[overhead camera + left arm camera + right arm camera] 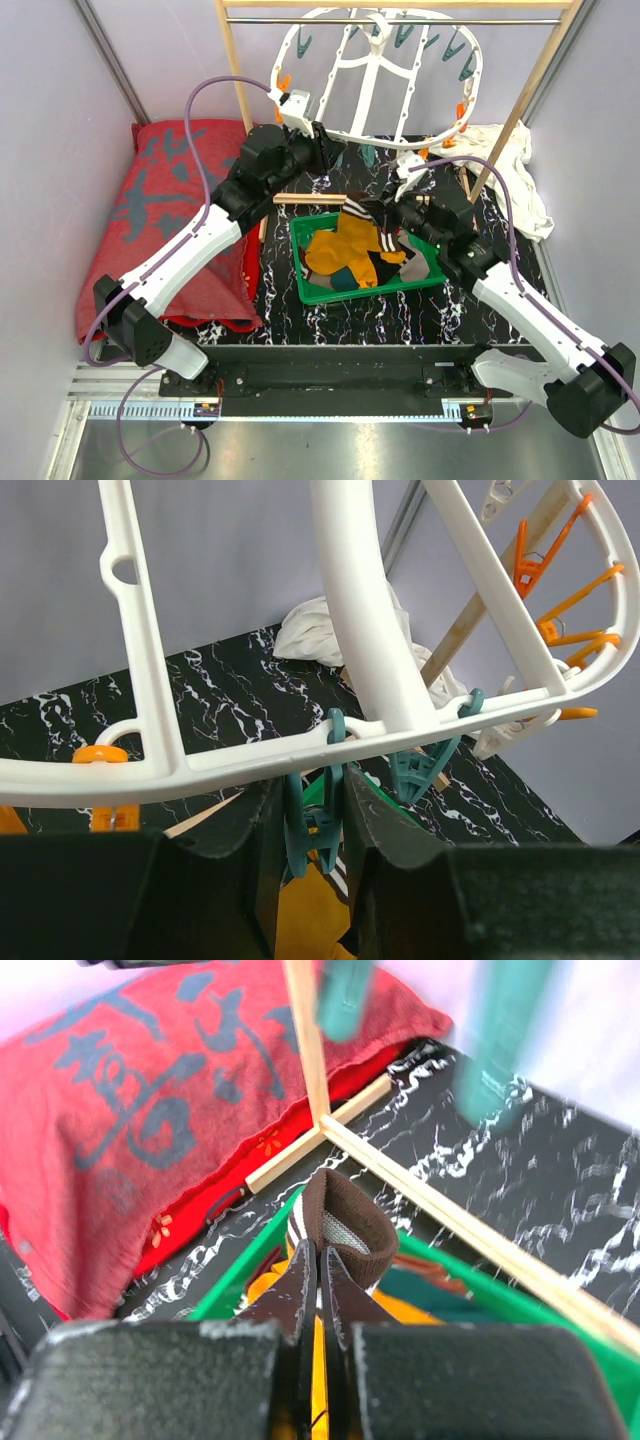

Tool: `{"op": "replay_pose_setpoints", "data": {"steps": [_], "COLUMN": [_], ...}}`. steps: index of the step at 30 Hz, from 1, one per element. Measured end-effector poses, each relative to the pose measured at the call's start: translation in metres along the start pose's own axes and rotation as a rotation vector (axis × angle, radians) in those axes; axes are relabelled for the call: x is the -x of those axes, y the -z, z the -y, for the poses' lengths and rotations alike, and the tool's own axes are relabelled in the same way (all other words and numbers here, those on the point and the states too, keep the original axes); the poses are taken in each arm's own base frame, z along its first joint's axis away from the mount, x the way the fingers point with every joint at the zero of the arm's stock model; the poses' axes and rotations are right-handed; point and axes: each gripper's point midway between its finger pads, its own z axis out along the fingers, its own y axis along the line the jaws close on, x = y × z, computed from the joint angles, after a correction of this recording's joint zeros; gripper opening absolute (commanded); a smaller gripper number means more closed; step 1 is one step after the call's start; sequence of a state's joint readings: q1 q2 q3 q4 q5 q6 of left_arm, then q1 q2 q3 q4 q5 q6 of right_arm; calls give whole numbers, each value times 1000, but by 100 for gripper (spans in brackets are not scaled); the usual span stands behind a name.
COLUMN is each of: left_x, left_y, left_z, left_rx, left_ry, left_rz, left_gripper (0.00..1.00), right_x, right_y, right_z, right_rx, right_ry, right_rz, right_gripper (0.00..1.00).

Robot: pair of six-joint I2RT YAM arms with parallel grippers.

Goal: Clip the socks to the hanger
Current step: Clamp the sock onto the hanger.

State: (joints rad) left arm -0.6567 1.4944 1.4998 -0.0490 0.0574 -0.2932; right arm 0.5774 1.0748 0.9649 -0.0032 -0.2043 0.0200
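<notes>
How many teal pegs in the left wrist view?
2: one teal peg gripped in the left gripper, a second teal peg just right of it; others may be hidden.

A black desk [450, 310] veined in white carries everything. A red cushion [150, 220] with grey lettering lies along its left edge, with a brighter red layer showing beneath it. A green plastic basket [299, 262] sits near the middle, just right of the cushion. A light wooden rack [238, 90] rises from the back half. Its foot bar lies just behind the basket and a metal rod [300, 20] crosses near its top. A crumpled white cloth [530, 195] lies at the back right corner, beside the rack's right post.
</notes>
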Motion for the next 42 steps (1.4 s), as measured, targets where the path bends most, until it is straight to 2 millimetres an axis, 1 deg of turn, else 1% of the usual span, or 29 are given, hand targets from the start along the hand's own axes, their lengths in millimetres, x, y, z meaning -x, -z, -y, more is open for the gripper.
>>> {"op": "replay_pose_setpoints", "data": {"steps": [5,12,15,18,26,30,37,42], "left_x": [4,10,9,9,12,11,12,12], "left_y": [1,5,5,5,6,7,7,7], "left_z": [7,17,19,16,19,21,23,23], "left_rx": [-38,-112,-149,-163,-203,-213,-220,-222], "left_ry": [-9,-25,-26,-22,-13,-8,-7,-7], "left_rz": [20,64,82,89,98,96,99,99], "left_gripper": [0,0,0,0,0,0,0,0], "right_x": [12,31,33,37,57,59,53,58], "right_y": [-9,-13,-14,-15,-16,-20,-27,-27], "right_z": [-8,-16,-15,-14,-9,-7,-2,-1], "right_rx": [82,138,140,131,94,86,71,60], "right_ry": [124,224,244,260,289,294,290,293], "right_rz": [10,60,71,85,163,175,159,177], "right_gripper": [0,0,0,0,0,0,0,0]}}
